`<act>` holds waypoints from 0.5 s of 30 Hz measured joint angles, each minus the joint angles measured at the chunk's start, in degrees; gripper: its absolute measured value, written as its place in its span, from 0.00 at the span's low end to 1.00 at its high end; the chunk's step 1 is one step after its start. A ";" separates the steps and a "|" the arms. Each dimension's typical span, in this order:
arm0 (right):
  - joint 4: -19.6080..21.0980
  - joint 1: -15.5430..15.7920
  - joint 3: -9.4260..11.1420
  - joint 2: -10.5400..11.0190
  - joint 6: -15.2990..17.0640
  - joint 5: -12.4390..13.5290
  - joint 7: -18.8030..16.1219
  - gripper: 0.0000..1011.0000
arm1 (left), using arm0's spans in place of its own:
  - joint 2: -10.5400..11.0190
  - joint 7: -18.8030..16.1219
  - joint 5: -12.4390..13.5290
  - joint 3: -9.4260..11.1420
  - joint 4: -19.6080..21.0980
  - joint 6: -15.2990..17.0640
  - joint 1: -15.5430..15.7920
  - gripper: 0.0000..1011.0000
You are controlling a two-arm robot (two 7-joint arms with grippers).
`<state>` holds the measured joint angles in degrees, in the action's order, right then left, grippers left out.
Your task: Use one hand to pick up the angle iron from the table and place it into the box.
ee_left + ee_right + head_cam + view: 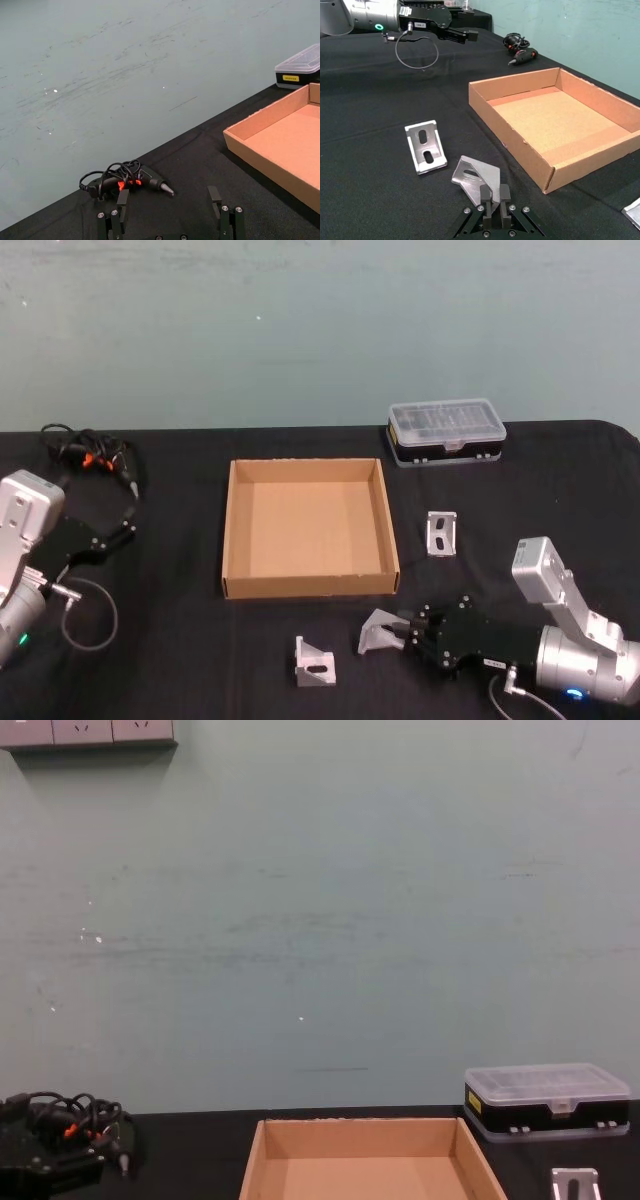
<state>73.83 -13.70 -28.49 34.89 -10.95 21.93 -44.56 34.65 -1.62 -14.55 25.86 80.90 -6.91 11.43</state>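
Your right wrist view settles it: right claw (pixel 494 191) clenched on the angle iron (pixel 470 176); left wrist view shows left claw (pixel 168 200) released.

head: high, down onto table (pixel 180 640) | chest: low, facing wall (pixel 320 920) | wrists: close, low | shared: box (pixel 310 586)

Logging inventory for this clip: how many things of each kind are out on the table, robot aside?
Angle irons: 3, the last gripped by the right gripper
Cardboard box: 1
Black organizer case: 1
Corded tool: 1
Total: 6
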 joint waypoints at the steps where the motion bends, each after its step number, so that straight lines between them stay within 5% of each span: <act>1: 0.02 0.00 0.00 0.05 -0.11 0.04 -0.01 0.11 | 0.00 0.00 0.00 0.00 0.00 0.00 0.00 0.99; 15: 1.74 0.10 0.96 0.35 -1.39 2.12 -0.56 0.11 | 0.00 0.00 0.00 0.00 0.00 0.00 0.00 0.99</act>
<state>75.57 -13.60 -27.53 35.23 -12.34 24.05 -45.13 34.65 -1.62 -14.55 25.86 80.90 -6.91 11.43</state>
